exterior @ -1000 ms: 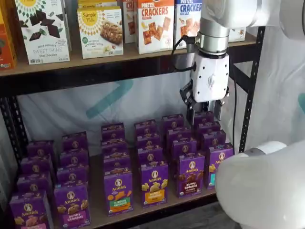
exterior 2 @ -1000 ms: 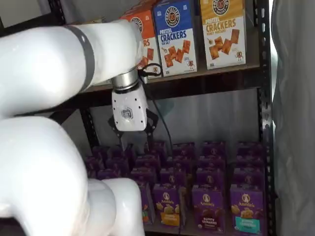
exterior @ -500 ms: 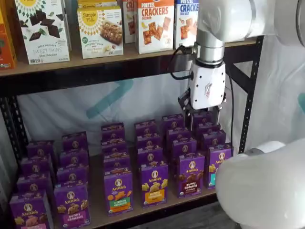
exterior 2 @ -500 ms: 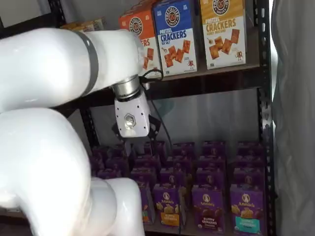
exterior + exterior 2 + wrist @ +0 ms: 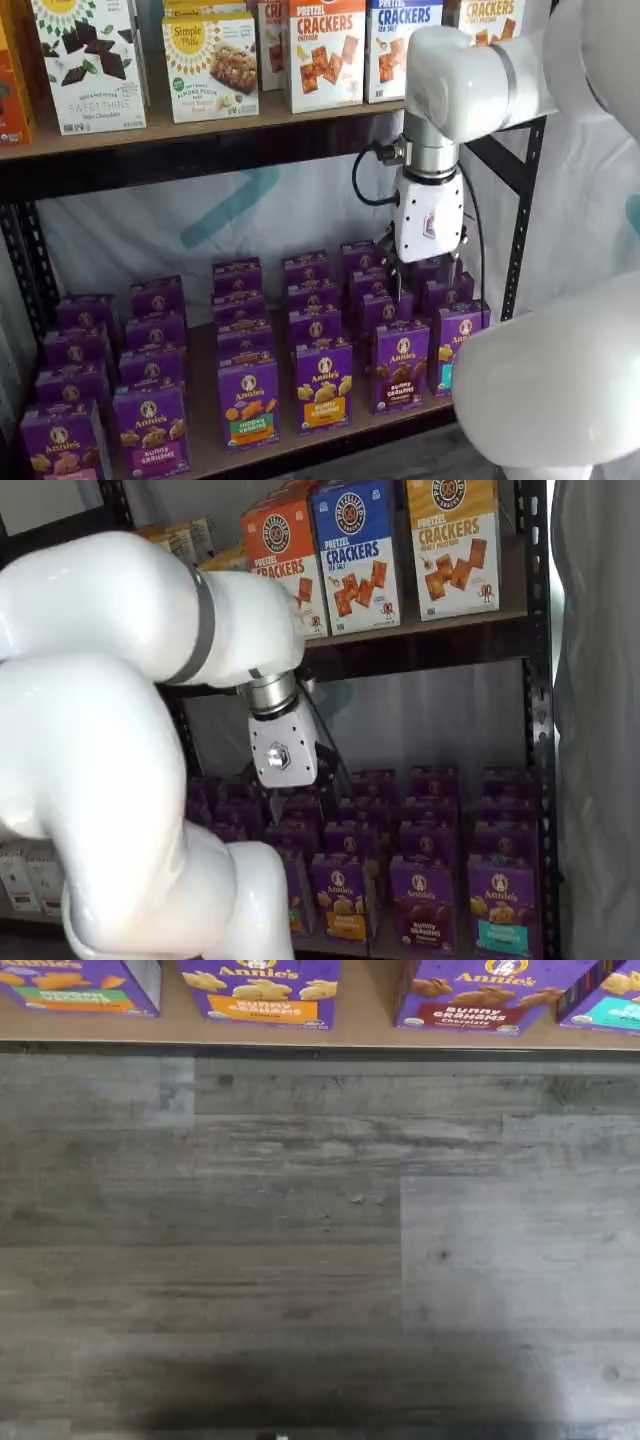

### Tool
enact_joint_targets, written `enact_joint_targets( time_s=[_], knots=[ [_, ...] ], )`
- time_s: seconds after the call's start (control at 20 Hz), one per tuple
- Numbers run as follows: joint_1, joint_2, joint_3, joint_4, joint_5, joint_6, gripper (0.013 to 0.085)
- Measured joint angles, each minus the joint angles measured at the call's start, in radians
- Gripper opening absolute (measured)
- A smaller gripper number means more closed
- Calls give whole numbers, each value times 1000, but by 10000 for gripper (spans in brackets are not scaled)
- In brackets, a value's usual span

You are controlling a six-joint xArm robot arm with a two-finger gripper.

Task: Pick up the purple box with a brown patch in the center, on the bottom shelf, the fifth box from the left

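The purple box [image 5: 400, 365] with brown bunny snacks and "bunny grahams" lettering stands upright at the front of the bottom shelf [image 5: 205, 442]. It shows in both shelf views [image 5: 423, 905], and in the wrist view [image 5: 487, 995] at the shelf's front edge. My gripper [image 5: 424, 270] hangs fingers-down over the rear cartons of that row, above and behind the purple box. Its two black fingers show a gap with purple cartons behind it, and it holds nothing. Its white body also shows in a shelf view [image 5: 283, 757].
Other purple Annie's cartons fill the neighbouring rows [image 5: 323, 385], [image 5: 248, 402]. Cracker boxes [image 5: 326, 50] stand on the higher board. A black rack post [image 5: 518, 215] rises at the right. My white arm link [image 5: 550, 390] blocks the lower right. Grey plank floor [image 5: 320, 1240] lies below.
The gripper has come down from just under the higher board toward the rear cartons and shifted slightly left. The boxes have not moved.
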Motion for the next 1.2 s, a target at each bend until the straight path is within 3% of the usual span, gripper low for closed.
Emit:
enact_joint_targets(
  time_s=[0.25,0.75,1.2],
  knots=[
    [-24,67,48,-19,-143,-8,850],
    [-99,281,81,4,-413,-89,850],
    [-150,541,34,85,-625,-210,850]
  ],
)
